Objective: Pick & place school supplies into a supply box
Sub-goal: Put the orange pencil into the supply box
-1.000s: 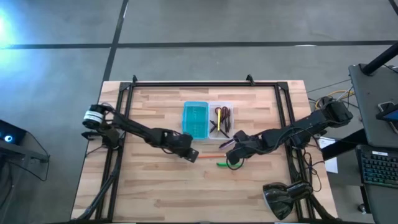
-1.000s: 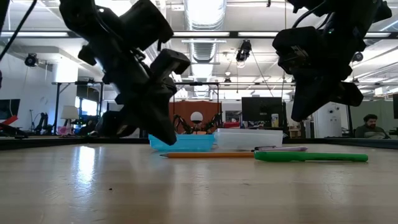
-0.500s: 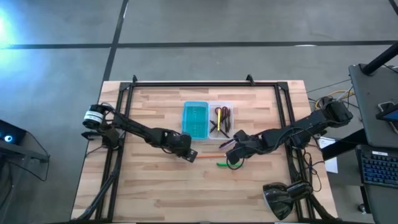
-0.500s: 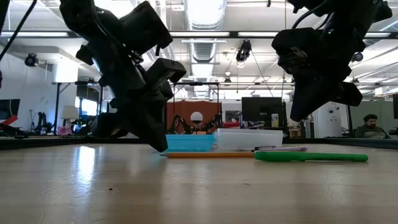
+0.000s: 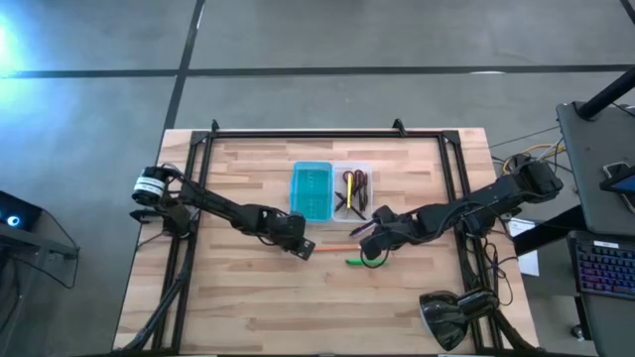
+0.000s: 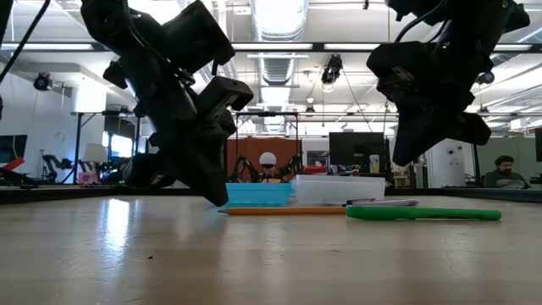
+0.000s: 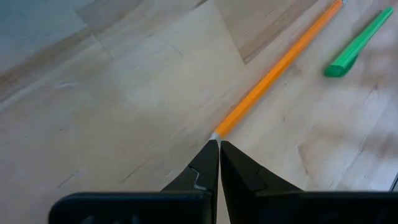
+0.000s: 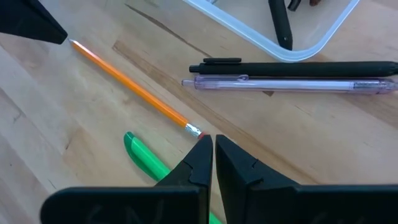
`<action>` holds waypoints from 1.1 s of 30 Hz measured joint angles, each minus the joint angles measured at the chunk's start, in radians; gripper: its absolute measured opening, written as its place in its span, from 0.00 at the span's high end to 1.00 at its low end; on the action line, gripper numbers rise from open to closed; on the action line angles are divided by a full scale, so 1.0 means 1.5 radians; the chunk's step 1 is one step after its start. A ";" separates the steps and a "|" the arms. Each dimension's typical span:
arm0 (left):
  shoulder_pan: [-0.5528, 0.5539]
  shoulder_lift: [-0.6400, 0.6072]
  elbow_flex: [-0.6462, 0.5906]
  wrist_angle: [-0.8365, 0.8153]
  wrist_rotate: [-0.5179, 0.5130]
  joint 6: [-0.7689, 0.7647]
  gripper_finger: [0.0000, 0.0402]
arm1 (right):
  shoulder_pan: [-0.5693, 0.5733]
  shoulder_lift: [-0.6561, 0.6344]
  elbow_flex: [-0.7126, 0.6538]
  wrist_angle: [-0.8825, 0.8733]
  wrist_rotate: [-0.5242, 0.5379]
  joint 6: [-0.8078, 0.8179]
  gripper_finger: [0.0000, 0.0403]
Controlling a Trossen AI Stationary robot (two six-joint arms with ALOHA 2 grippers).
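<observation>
Left claw (image 7: 219, 144), clenched and empty, its tips just at the sharpened point of the orange pencil (image 7: 280, 60), which lies flat on the tabletop (image 5: 238, 288) and runs away from the claw toward the green marker (image 7: 359, 42) beyond. Right claw (image 8: 213, 140), likewise clenched on nothing, poised at the pencil's eraser end, with the marker just beside it. Farther from the right claw lie a black pen (image 8: 298, 67) and a clear pen (image 8: 292, 84), side by side and touching, and past them the clear half of the supply box (image 8: 273, 43), open, already holding several pens and the scissors (image 5: 347, 203); the turquoise half (image 5: 312, 190) adjoins it.

Step in hand, as judged: the two claws bracket the orange pencil end to end, apparently to square it up or to prepare a pick. The next move calls for one claw to spread its fingers, straddle the thin shaft and close across it before lifting toward the box. Four items remain outside.

No brand, label or writing can be read.
</observation>
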 joint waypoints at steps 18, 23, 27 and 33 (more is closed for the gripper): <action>-0.001 0.014 0.000 0.002 -0.003 0.005 1.00 | -0.001 0.000 0.000 0.000 -0.004 -0.012 0.97; -0.001 0.014 0.000 0.001 -0.004 0.011 1.00 | -0.001 -0.005 0.000 -0.003 -0.023 -0.119 0.97; -0.001 0.014 -0.001 0.002 -0.005 0.011 1.00 | -0.001 -0.013 0.000 -0.008 -0.036 -0.238 0.97; -0.001 0.014 -0.001 0.002 -0.012 0.012 1.00 | -0.001 -0.008 0.000 -0.007 -0.043 -0.432 0.85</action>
